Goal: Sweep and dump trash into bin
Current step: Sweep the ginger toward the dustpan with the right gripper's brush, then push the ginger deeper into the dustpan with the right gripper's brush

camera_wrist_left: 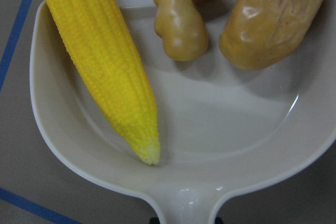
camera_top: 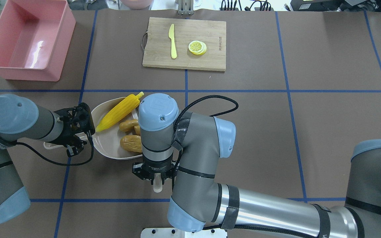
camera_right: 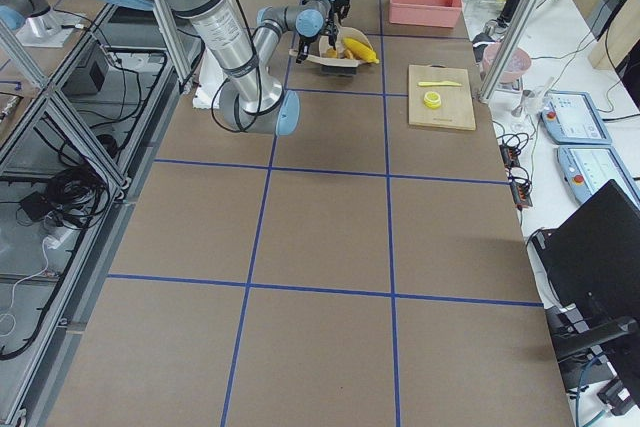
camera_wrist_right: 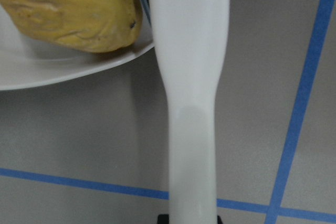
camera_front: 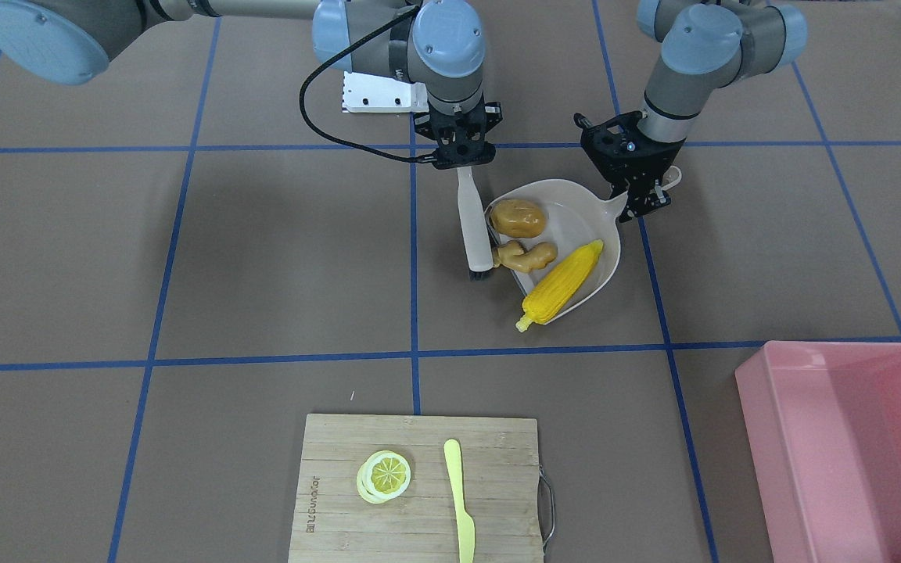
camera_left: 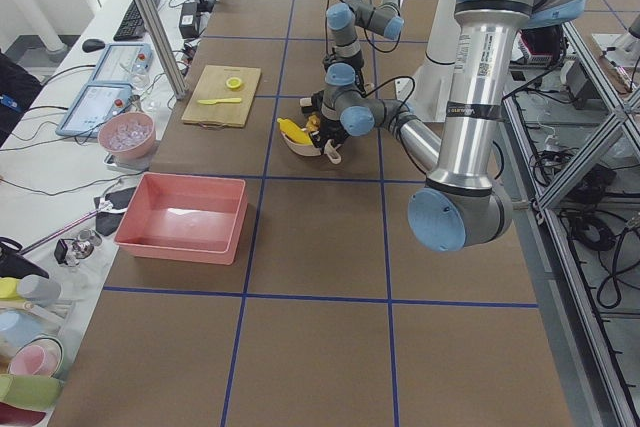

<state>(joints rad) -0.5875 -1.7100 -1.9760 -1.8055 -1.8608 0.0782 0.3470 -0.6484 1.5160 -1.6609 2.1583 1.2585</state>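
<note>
The dustpan's handle is gripped by the left gripper [camera_front: 641,200], whose jaws are closed on it, and the beige dustpan [camera_front: 579,215] is held low over the brown table [camera_front: 184,274], its open mouth turned away from the robot. A white brush [camera_front: 472,227] is clamped by its handle in the right gripper [camera_front: 464,160], and is laid along the dustpan's edge on the robot's right, with its dark bristles set at the mouth. All three pieces of trash are found within the dustpan. The potato [camera_front: 518,218] is seen near the dustpan's mouth, against the side nearest the brush. The ginger root [camera_front: 527,256] is placed at the dustpan's mouth, just beside the bristles. The corn cob [camera_front: 562,284] is laid along the dustpan's opposite side, its stalk end projecting past the lip. The pink bin [camera_front: 849,446] is set well apart from the dustpan, farther from the robot and toward its left. A wooden cutting board [camera_front: 341,469], on which a lemon slice [camera_front: 384,475] and a yellow knife [camera_front: 460,500] are laid, is placed beyond the dustpan's mouth.
</note>
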